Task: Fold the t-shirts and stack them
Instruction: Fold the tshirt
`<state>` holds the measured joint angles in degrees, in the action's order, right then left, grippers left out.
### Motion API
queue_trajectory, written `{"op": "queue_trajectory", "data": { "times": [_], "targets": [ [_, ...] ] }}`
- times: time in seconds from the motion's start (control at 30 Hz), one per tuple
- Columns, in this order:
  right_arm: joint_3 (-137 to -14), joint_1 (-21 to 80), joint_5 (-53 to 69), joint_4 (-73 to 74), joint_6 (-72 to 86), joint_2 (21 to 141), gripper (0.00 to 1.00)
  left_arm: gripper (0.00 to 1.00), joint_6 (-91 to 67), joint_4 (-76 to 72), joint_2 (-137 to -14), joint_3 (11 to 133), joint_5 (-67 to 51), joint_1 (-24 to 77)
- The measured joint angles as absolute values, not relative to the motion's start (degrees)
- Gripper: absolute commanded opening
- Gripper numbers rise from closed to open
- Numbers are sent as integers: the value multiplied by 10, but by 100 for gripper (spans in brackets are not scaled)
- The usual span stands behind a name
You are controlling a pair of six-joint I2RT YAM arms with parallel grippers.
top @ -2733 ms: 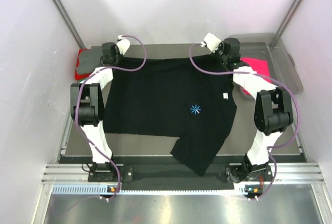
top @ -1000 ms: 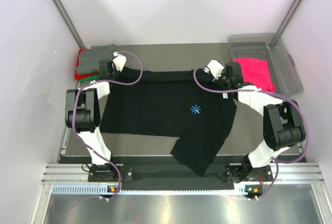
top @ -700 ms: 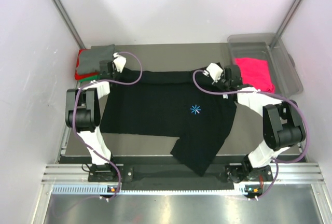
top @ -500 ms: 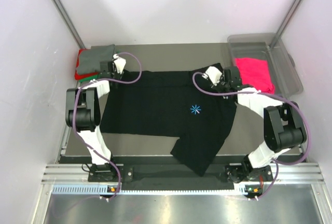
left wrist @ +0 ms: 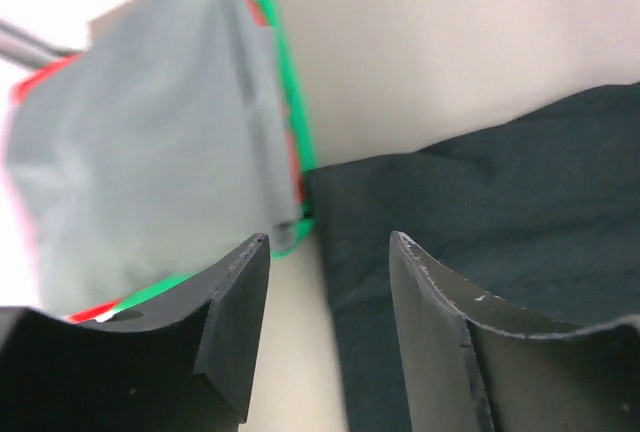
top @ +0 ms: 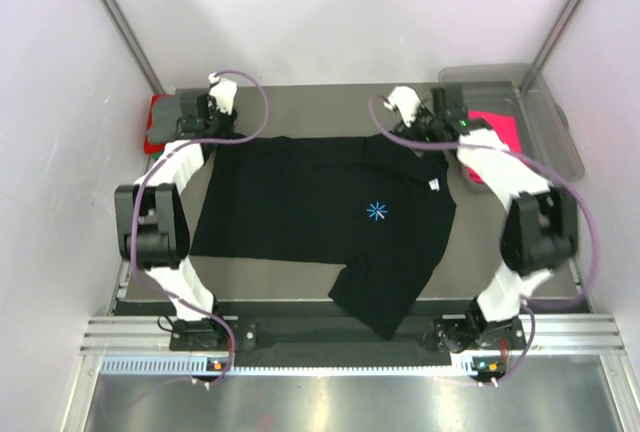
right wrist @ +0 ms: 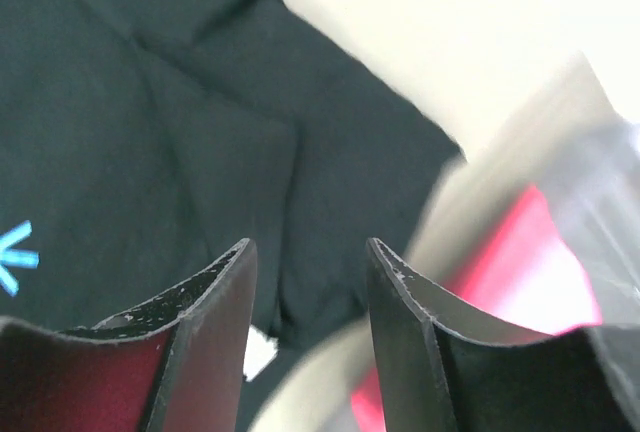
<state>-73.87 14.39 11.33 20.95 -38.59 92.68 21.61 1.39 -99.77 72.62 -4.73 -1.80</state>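
You had a flat grey worktop [top: 330,102] under everything, and the black cloth t-shirt [top: 300,202] lay spread across its middle, one flap reaching the near edge. At the far right corner stood the clear plastic bin [top: 548,112], with the hot-pink t-shirt [top: 498,128] inside it. At the far left corner lay a folded pile: a grey t-shirt [left wrist: 130,152] on top, a green t-shirt [left wrist: 290,112] and a red t-shirt [top: 152,142] edging out beneath. Your left fingers [left wrist: 235,302] hung over the black shirt's far-left corner, just beside that pile, spread apart with nothing between them. Your right fingers [right wrist: 210,302] were over its far-right corner, next to the bin, likewise parted and gripping nothing. A small light-blue asterisk print [top: 377,212] sat near the shirt's middle, and a white label [top: 435,185] showed toward its right edge
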Motion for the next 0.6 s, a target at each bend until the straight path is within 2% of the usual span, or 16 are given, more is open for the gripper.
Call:
{"op": "queue_trajectory", "data": {
  "times": [0.13, 0.27, 0.6],
  "targets": [
    [-862, 136, 165, 271, -387, 1060, 48, 50, 205, 38, -1064, 765, -63, -8],
    [-961, 129, 199, 339, -384, 1169, 48, 49, 193, 75, -1129, 794, -67, -1],
    [-1070, 126, 229, 409, -374, 1261, 50, 48, 177, 117, -1172, 815, -67, -1]
  ]
}}
